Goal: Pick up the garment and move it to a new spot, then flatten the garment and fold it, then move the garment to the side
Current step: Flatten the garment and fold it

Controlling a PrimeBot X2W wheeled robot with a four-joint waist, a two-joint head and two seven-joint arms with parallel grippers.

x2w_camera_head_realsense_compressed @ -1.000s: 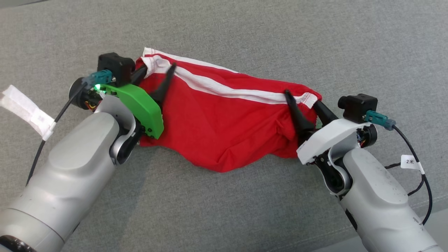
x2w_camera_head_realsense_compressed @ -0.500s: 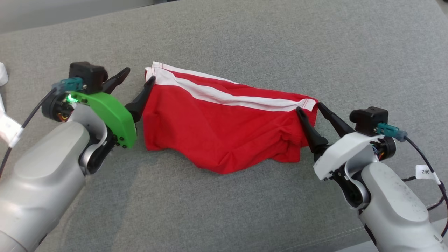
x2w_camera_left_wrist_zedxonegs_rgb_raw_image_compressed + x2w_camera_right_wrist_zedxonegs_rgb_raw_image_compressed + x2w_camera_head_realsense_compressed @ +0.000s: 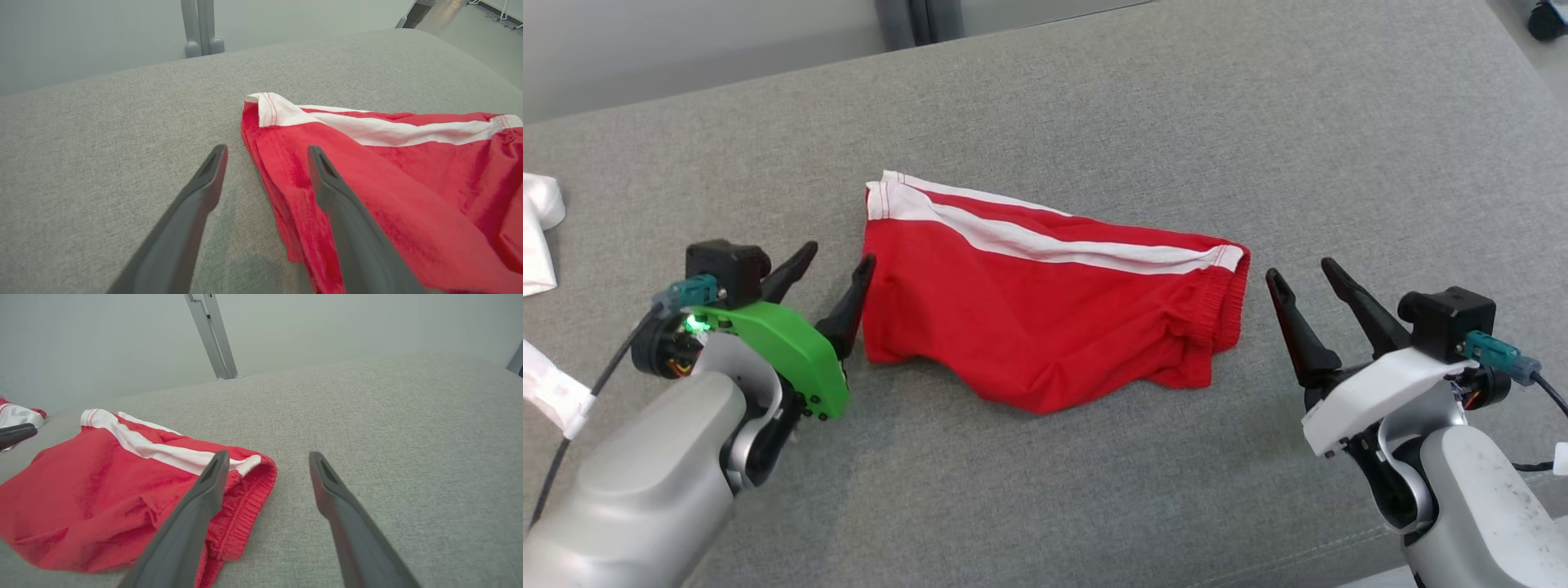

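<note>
We are looking down on a grey fabric-covered worktop (image 3: 1094,114) with the garment (image 3: 1045,327), a pair of red shorts, lying near its middle between the two arms. It is lying lengthwise from left to right, with a white band running along its far edge and the gathered elastic waistband sitting at its right end. The cloth is wrinkling along the near edge, which is dipping to a blunt point toward us, so it is not lying fully flat. The left gripper (image 3: 840,252) is standing open and holding nothing, its two dark fingers spread. Its inner finger (image 3: 851,294) is sitting just beside the garment's left edge, and we cannot tell whether it is touching the cloth. In the left wrist view that finger (image 3: 339,204) is crossing over the red fabric while the other (image 3: 200,196) is hanging over bare worktop. The right gripper (image 3: 1300,269) is also standing open and empty, near the waistband end but apart from it, with a strip of grey showing between. A white cloth (image 3: 538,237) is lying at the far left edge of the worktop, well apart from the garment. A grey metal post (image 3: 200,24) is rising behind the worktop's far side.
</note>
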